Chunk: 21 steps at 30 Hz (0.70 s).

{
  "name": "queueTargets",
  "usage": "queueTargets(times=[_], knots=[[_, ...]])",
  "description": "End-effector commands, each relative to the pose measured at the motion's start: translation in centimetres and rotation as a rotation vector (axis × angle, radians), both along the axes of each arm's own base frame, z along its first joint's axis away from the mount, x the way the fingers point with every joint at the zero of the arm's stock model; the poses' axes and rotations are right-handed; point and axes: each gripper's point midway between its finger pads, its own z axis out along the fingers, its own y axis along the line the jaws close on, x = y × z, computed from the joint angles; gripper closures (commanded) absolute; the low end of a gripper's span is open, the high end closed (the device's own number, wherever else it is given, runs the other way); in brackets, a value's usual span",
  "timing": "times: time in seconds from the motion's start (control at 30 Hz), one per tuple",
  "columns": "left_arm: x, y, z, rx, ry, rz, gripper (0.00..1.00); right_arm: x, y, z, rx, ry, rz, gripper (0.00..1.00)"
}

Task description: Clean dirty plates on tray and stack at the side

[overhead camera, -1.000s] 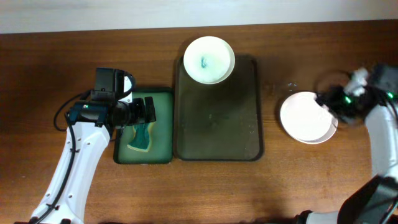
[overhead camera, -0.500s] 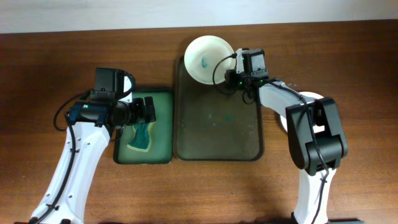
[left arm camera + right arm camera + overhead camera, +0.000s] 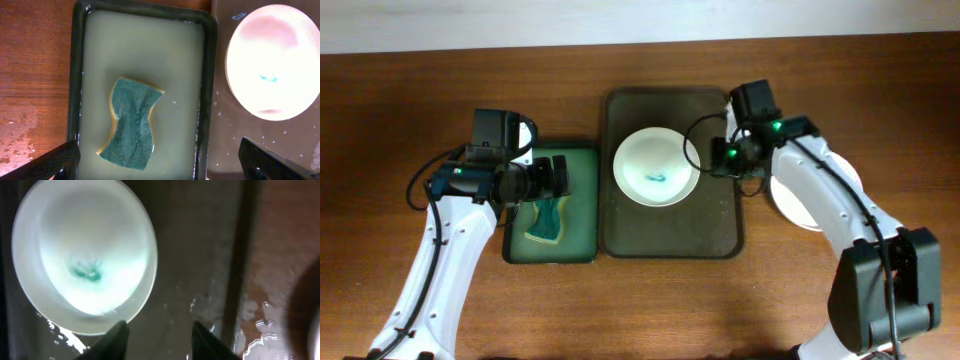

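White plate [image 3: 656, 167] (blue-green smear) lies on tray [image 3: 720, 225]; left fingers [image 3: 59, 161] and right fingers [image 3: 116, 339] both spread apart.

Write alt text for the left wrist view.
A green sponge lies in a shallow dark basin of cloudy water, with the open left gripper above it. At the picture's right, a white plate with a small blue-green smear sits on a dark tray.
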Motion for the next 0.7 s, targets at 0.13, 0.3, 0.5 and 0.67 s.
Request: queueTargets(times=[0.13,0.3,0.5,0.67], knots=[[0.2,-0.1,0.5,-0.006,-0.014,-0.006,0.01,0.0,1.8,-7.4,-0.033,-0.093,0.261,0.56],[0.2,-0.1,0.5,-0.006,-0.014,-0.007,0.01,-4.5,0.9,-7.1,0.063,0.199,-0.086,0.96],[0.2,-0.1,0.5,-0.006,-0.014,-0.007,0.01,-5.1,3.0,-3.8,0.255,0.264,-0.301,0.72],[0.1,-0.3,0.5,-0.018,-0.012,-0.012,0.01,-2.0,0.5,-3.7,-0.043,-0.026,0.218,0.57]])
